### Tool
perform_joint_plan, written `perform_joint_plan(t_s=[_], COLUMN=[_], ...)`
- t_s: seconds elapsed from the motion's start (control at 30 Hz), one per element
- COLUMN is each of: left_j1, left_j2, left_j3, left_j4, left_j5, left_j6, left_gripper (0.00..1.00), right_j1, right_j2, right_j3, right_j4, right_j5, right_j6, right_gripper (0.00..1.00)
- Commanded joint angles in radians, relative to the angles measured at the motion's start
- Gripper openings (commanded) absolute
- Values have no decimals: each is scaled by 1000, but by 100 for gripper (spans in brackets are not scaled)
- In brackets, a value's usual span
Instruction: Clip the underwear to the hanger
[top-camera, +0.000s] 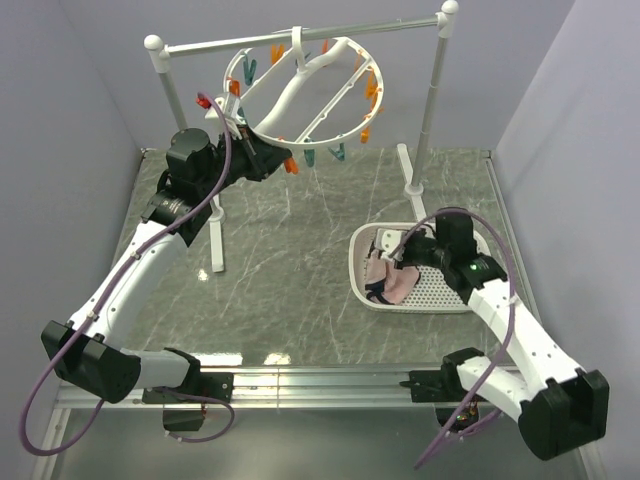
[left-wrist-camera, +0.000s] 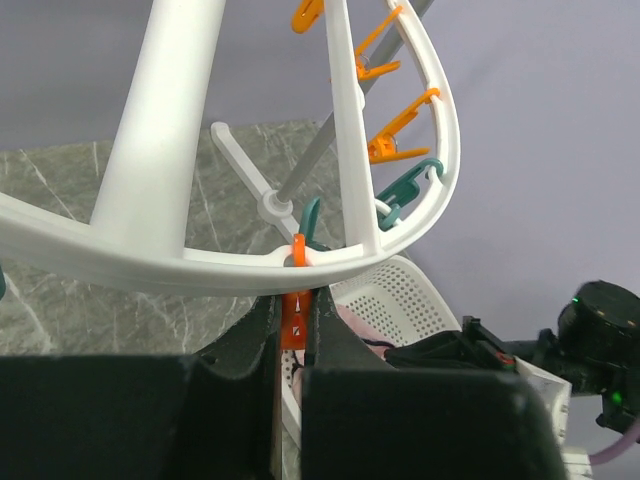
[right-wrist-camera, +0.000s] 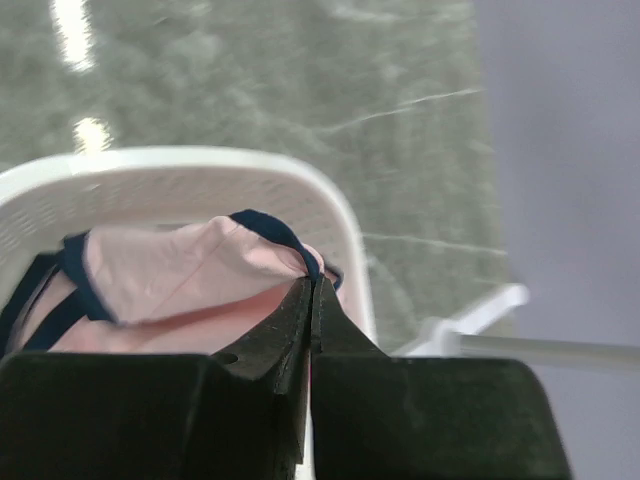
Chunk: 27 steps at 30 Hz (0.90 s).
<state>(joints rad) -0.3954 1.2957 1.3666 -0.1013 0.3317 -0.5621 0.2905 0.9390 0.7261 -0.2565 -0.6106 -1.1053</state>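
The round white hanger (top-camera: 300, 95) with orange and teal clips hangs tilted from the rail. My left gripper (top-camera: 272, 158) is at its lower rim, shut on an orange clip (left-wrist-camera: 295, 318) that hangs under the ring (left-wrist-camera: 180, 265). The pale pink underwear (top-camera: 388, 275) with navy edging lies in the white basket (top-camera: 440, 295). My right gripper (top-camera: 392, 252) is over the basket and shut on the underwear's navy edge (right-wrist-camera: 290, 245); the fabric (right-wrist-camera: 170, 270) is pulled up into a fold at the fingertips.
A white rail stand (top-camera: 300, 38) with two poles stands at the back; its left pole (top-camera: 190, 150) runs close to my left arm and its right pole (top-camera: 430, 100) stands behind the basket. Grey walls close in both sides of the marbled table (top-camera: 290, 260).
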Motion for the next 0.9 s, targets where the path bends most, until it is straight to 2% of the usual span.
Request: perform_joint_plan(t_s=[0.0,0.13,0.33,0.4,0.43,0.47,0.5,0.53,0.6,0.7,0.8,0.87], left_j1=[6,6,6,4,4,4,4,4,4,4,4,4], left_j2=[4,2,7,8,8,11,11,14,14,16,11,10], left_j3=[11,3,-1,-1,0,3,3,6,8,11,11,9], left_j4=[29,32,37,38,38,37,38,38,35,32,32,35], left_j5=[27,30,32,35,35,35,36,38,36,36,35,35], left_j6=[4,-2,-7,-7,-9,-10,-10,-12,-13,-10,-9,-12], left_gripper=[0,0,0,0,0,0,0,0,0,0,0,0], right_j1=[7,24,81,95,95,93,93,93,73,50,36,41], right_j2=[82,199,279,291,302,307,308,302,270,229,201,199], right_j3=[114,183,210,205,203,208,210,210,202,211,233,252], right_j4=[-265,-440,-365,-314,-297,-270,-257,-233,-181,-205,-276,-318], right_j5=[-41,-89,-144,-130,-123,-115,-79,-58,-14,0,-29,-70], right_j6=[-114,-160,-68,-36,4,25,48,124,194,310,465,637], right_gripper=[0,0,0,12,33,45,52,64,66,66,58,55])
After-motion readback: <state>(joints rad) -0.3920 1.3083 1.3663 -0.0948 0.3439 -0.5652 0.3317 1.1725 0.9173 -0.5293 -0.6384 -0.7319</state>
